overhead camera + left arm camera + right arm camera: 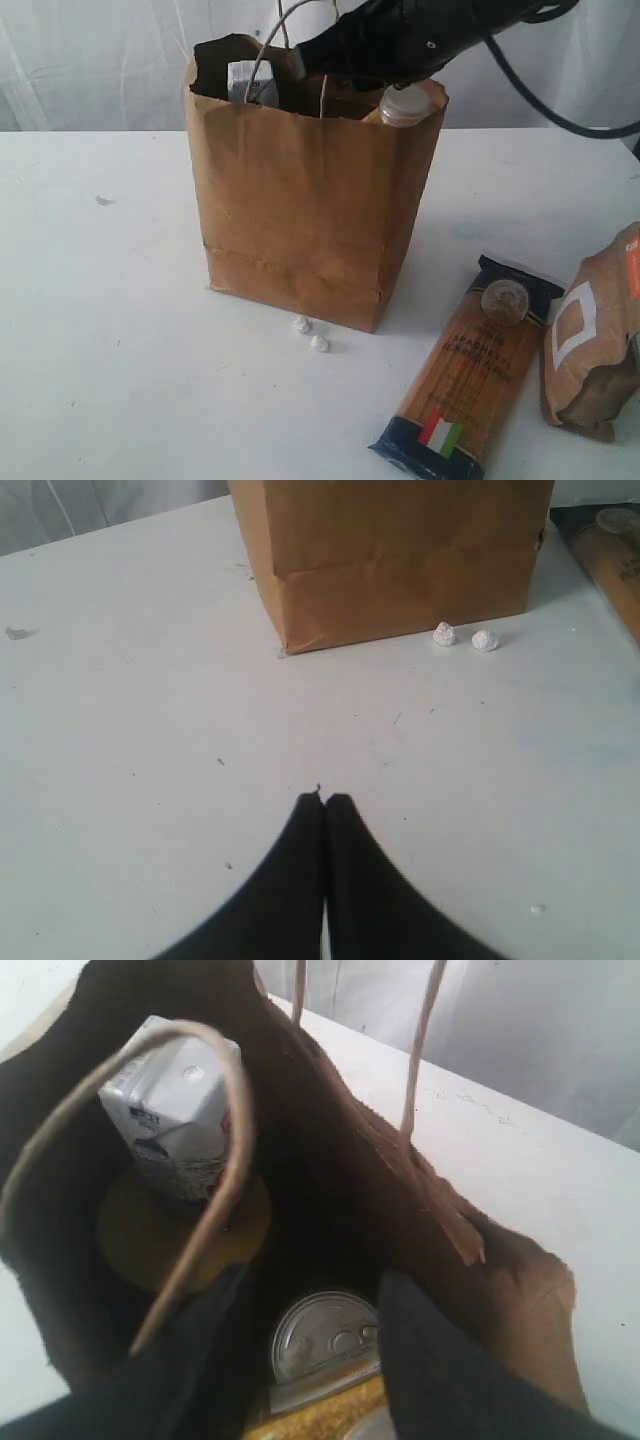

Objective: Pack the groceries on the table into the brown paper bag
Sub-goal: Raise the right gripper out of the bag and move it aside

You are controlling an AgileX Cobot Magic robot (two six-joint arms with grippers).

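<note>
**Exterior view.** Your brown paper bag (310, 220) stands upright on the white surface (120, 330), about midway along it and nearer the far edge. Your right arm (430, 35) comes in from the far-right corner side and hangs over the bag's open mouth. A small white-blue carton (248, 85) pokes above the rim on the bag's left side. A white-capped yellow grain bottle (405, 105) shows at the rim on the right side, under the arm. Two white pebble-like bits (302, 324) lie at the bag's near foot. The dark-blue spaghetti pack (465, 375) lies flat toward the near-right corner. The brown pouch (590, 340) lies just beside it at the right edge. Both are outside the bag.

**Left wrist view.** Your left gripper (325, 800) has its jaws pressed together with nothing between them, over bare surface. The bag's base stands ahead, well apart from the jaws.

**Right wrist view.** Your right gripper (315, 1280) points down into the bag with its jaws spread apart. The lid of a pull-tab can (325, 1335) shows between them, inside the bag. You cannot tell from here whether either jaw touches it. The carton stands over a gold lid (140, 1245), also inside the bag.
</note>
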